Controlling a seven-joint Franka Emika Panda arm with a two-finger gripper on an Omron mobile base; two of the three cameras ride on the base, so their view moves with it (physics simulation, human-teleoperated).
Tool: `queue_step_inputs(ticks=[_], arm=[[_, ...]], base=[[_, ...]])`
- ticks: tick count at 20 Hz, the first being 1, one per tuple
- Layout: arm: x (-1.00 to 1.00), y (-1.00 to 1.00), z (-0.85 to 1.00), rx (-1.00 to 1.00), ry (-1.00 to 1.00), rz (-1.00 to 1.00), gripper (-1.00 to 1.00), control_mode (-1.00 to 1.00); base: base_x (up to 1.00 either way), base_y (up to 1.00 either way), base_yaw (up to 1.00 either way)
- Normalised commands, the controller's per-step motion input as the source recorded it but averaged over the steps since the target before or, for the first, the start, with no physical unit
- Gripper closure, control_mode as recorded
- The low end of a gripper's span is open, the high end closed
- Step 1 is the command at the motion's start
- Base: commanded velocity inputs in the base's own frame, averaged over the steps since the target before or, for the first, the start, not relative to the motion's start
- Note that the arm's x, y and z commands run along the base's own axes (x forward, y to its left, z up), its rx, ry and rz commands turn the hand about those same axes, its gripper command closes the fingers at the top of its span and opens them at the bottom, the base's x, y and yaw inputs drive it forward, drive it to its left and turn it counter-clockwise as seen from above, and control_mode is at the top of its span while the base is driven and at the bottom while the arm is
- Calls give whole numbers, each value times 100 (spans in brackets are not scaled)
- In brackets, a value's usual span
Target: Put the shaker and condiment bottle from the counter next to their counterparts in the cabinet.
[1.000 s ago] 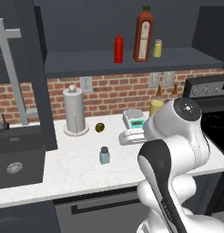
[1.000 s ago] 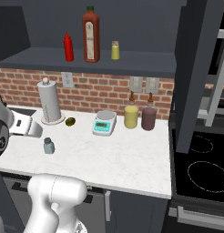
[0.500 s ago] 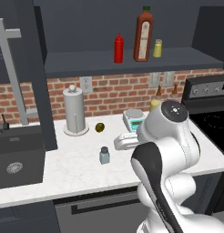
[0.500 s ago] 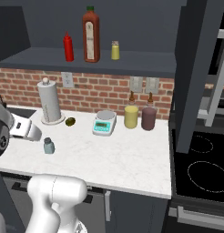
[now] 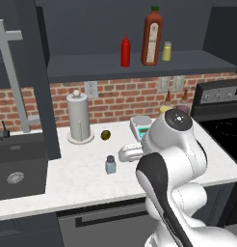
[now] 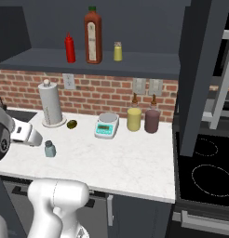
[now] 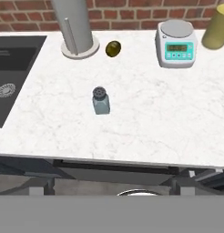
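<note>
shaker point(image 7: 101, 101): I see it upright on the white surface point(image 7: 145, 123), dark cap up, long axis vertical, standing free in the open stretch between the sink point(image 7: 13, 77) and the scale point(image 7: 176, 43)
red bottle point(image 5: 125, 51): on the cabinet shelf point(image 5: 139, 65), upright, nozzle pointing up, just left of the tall brown-red sauce bottle point(image 5: 151, 36); the small yellow shaker point(image 5: 166, 51) stands to the right of that
gripper: I take it as spread wide with nothing between the fingers; I can't pick out the tips themselves
hand view: looks down over the surface edge at the shaker, the paper towel holder point(image 7: 75, 27), a small dark olive-like thing point(image 7: 113, 48) and a yellow jar point(image 7: 217, 25)
left base view: my arm's white bulk covers the right of the surface, the hand reaching toward the shaker point(image 5: 110, 165)
right base view: gives the yellow and dark jars point(image 6: 152, 121) side by side against the brick, and the hand near the shaker point(image 6: 50, 148) at far left
</note>
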Motion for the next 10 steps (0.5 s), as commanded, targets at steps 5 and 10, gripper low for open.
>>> queue_step_inputs(ticks=[5,10], arm=[[-24,0,-89,-4,-1,0,-100,-100],[-4,0,-33,1,0,0,-100,-100]], base=[[0,0,0],[0,0,0]])
